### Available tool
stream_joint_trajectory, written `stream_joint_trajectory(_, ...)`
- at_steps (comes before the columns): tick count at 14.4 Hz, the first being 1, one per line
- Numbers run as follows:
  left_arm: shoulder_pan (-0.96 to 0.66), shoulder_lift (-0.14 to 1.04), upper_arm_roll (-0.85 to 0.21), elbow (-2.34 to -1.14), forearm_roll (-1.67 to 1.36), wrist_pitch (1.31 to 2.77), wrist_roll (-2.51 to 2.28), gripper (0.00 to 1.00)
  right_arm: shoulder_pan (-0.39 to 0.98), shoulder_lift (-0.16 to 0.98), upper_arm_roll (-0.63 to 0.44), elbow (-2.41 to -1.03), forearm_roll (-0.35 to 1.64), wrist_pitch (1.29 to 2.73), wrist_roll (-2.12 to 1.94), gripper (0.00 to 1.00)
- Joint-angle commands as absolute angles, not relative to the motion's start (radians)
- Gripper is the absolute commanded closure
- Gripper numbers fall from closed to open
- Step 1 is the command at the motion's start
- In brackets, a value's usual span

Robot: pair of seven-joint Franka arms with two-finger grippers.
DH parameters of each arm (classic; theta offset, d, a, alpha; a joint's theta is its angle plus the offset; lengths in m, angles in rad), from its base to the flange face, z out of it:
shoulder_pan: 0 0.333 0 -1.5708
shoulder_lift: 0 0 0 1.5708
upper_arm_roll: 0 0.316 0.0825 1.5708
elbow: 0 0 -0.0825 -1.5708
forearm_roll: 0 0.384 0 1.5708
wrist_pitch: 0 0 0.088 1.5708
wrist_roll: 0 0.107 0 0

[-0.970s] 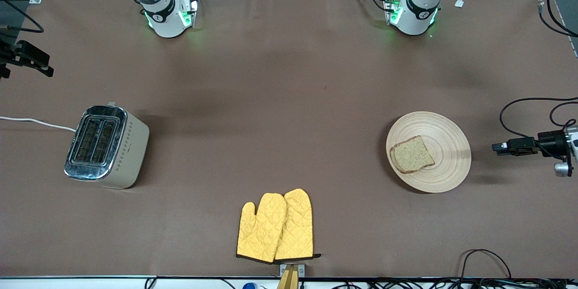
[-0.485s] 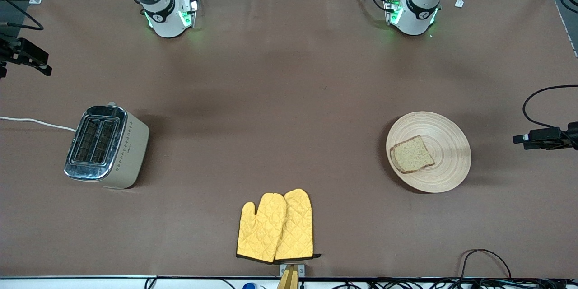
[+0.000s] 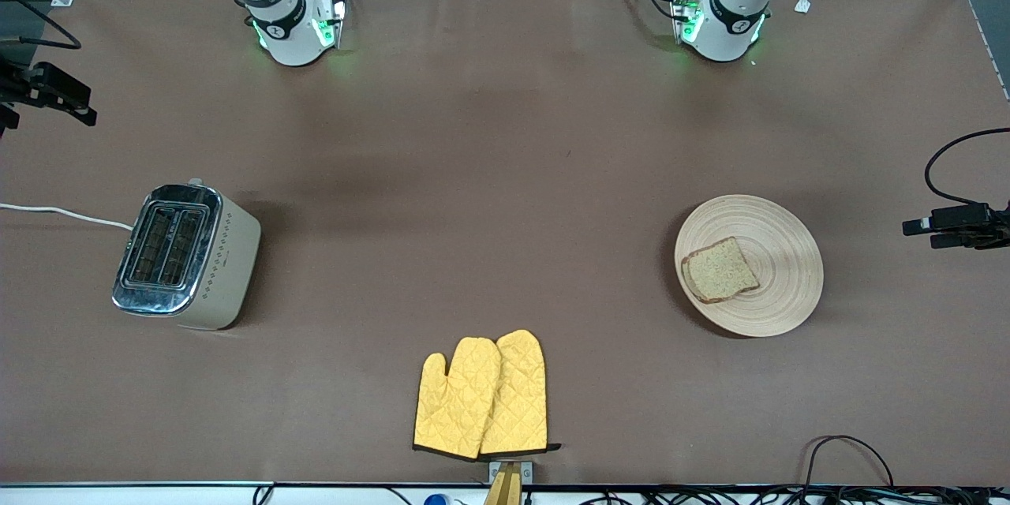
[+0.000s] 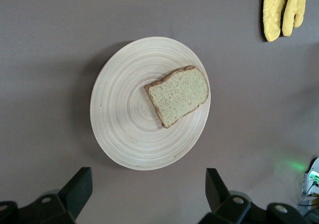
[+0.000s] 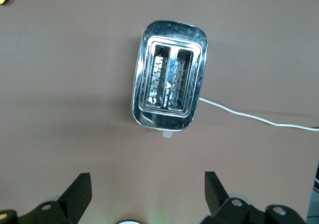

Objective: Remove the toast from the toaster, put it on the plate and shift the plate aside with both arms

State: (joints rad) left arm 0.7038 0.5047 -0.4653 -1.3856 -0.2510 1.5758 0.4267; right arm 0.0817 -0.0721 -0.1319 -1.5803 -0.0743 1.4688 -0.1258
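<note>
The toast (image 3: 720,269) lies flat on the round light-wood plate (image 3: 777,237), on the part of it toward the right arm's end of the table. In the left wrist view the toast (image 4: 178,95) and plate (image 4: 119,119) show whole from above. My left gripper (image 3: 919,227) is open and empty, up in the air over the table's edge at the left arm's end, apart from the plate; its fingers (image 4: 77,191) show spread wide. My right gripper (image 3: 75,106) is open and empty, high over the table's edge at the right arm's end; its fingers (image 5: 77,194) are spread wide.
A cream and chrome toaster (image 3: 185,255) with two empty slots stands toward the right arm's end, its white cord (image 3: 63,213) running off the table; it also shows in the right wrist view (image 5: 169,82). Two yellow oven mitts (image 3: 483,394) lie near the front edge.
My left gripper has drawn away from the plate toward the table's edge at the left arm's end. My right gripper has barely shifted. Toast and plate have not moved.
</note>
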Motion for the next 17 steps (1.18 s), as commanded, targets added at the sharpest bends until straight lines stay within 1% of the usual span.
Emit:
stream_joint_trajectory(1,0.689,0.486,-0.476,-1.387,-0.189,1.562,0.414,0.0,0.045,-0.077,-0.095,-1.568,-0.083,1.456,-0.115,0.0)
stream_joint_trajectory(2,0.687,0.483,-0.492,-1.387,-0.17,1.562,0.416,0.0,0.029,-0.075,-0.083,-1.565,-0.08,1.456,-0.115,0.0)
stream_joint_trajectory(4,0.661,0.476,-0.473,-1.384,-0.153,1.575,0.419,0.0,0.026,-0.075,-0.081,-1.565,-0.064,1.454,-0.114,0.0)
stream_joint_trajectory(5,0.637,0.46,-0.438,-1.381,-0.153,1.575,0.419,0.0,0.025,-0.075,-0.08,-1.565,-0.064,1.453,-0.115,0.0)
stream_joint_trajectory(7,0.536,0.422,-0.33,-1.381,-0.163,1.574,0.419,0.0,0.015,-0.075,-0.08,-1.565,-0.063,1.439,-0.117,0.0)
stream_joint_trajectory(10,0.427,0.347,-0.264,-1.385,-0.158,1.574,0.367,0.0,-0.003,-0.075,-0.083,-1.572,0.023,1.437,-0.117,0.0)
stream_joint_trajectory(12,0.362,0.301,-0.213,-1.39,-0.156,1.572,0.283,0.0,-0.005,-0.075,-0.081,-1.572,0.023,1.43,-0.115,0.0)
stream_joint_trajectory(15,0.336,0.279,-0.201,-1.391,-0.156,1.565,0.241,0.0,0.005,-0.077,-0.081,-1.572,0.021,1.428,-0.118,0.0)
stream_joint_trajectory(17,0.301,0.264,-0.175,-1.393,-0.153,1.563,0.177,0.0,0.021,-0.077,-0.084,-1.571,0.003,1.424,-0.12,0.0)
